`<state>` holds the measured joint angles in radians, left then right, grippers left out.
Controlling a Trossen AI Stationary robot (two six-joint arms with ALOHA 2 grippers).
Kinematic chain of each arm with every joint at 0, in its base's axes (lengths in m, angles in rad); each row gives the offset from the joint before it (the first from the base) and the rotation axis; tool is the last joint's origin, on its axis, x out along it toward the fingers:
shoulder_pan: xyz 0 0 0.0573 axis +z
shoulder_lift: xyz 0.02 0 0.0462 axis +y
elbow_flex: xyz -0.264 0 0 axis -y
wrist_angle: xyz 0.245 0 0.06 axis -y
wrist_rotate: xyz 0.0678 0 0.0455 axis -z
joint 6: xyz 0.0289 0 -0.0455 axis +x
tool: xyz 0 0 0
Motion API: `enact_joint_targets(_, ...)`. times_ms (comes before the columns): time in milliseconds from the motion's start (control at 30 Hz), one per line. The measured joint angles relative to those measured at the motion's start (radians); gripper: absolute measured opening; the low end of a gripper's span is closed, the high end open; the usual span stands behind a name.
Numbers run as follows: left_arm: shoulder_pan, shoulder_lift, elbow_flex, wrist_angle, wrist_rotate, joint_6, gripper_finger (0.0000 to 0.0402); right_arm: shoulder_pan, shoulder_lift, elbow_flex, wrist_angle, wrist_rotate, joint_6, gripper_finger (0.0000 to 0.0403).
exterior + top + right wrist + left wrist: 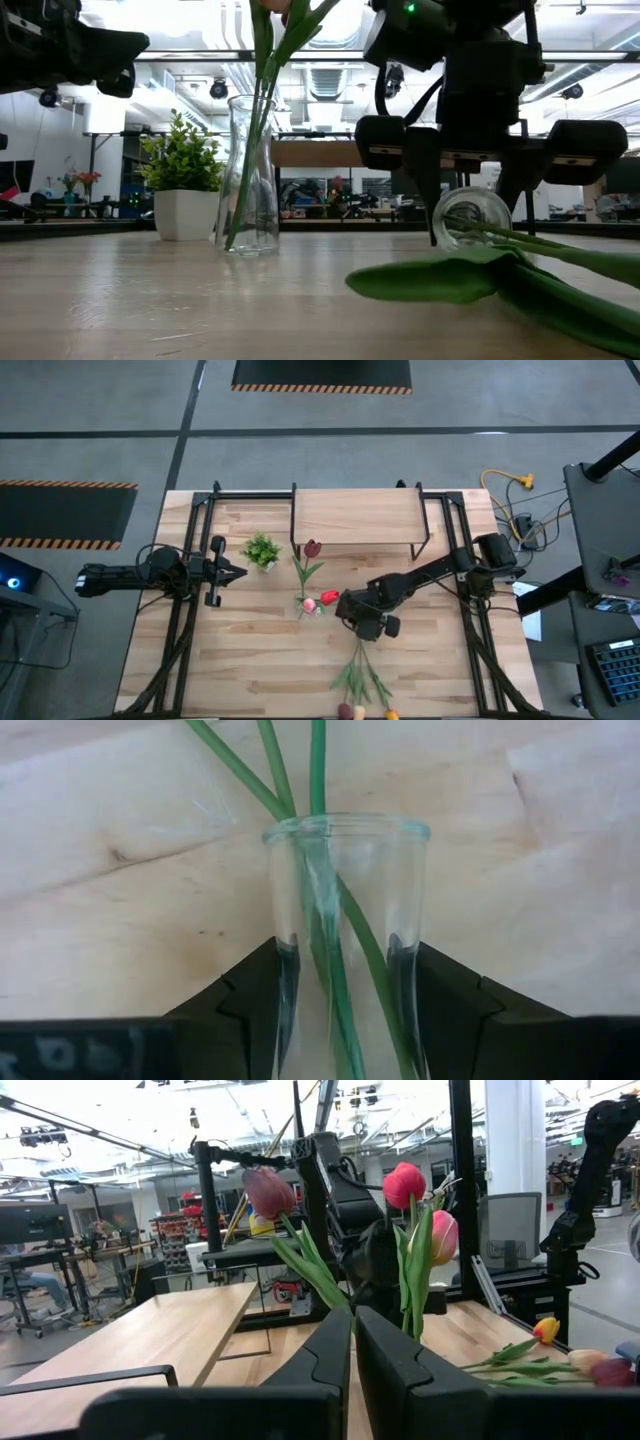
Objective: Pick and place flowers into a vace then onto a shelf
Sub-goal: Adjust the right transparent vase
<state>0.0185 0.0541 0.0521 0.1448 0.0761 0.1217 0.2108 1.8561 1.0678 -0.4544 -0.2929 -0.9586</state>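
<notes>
Glass vase [345, 950], seemingly lying sideways, sits pinched in the right claw [368, 622] mid-surface; three tulips [318, 600] are in, their heads at six o'clock. Shelf [355, 517] unused; left claw [237, 571] closed.

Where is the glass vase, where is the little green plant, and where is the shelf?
Glass vase [250, 180], low view, on the clear body below its neck.
Little green plant [262, 549], high view, on the middle of its leaves.
Shelf [355, 516], high view, on the bare middle of its light-wood board.

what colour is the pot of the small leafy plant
White; the pot shows best in the low view.
</notes>
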Motion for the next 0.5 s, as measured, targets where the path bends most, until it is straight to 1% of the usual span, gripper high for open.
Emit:
enact_joint_targets(233,0.0,0.0,0.0,0.0,0.0,0.0,0.0003,-0.019,-0.002,-0.002,0.016,-0.103,0.001,0.0161)
enact_joint_targets(500,0.0,0.0,0.0,0.0,0.0,0.0,0.0003,-0.046,-0.009,-0.002,0.021,-0.166,0.001,0.0161)
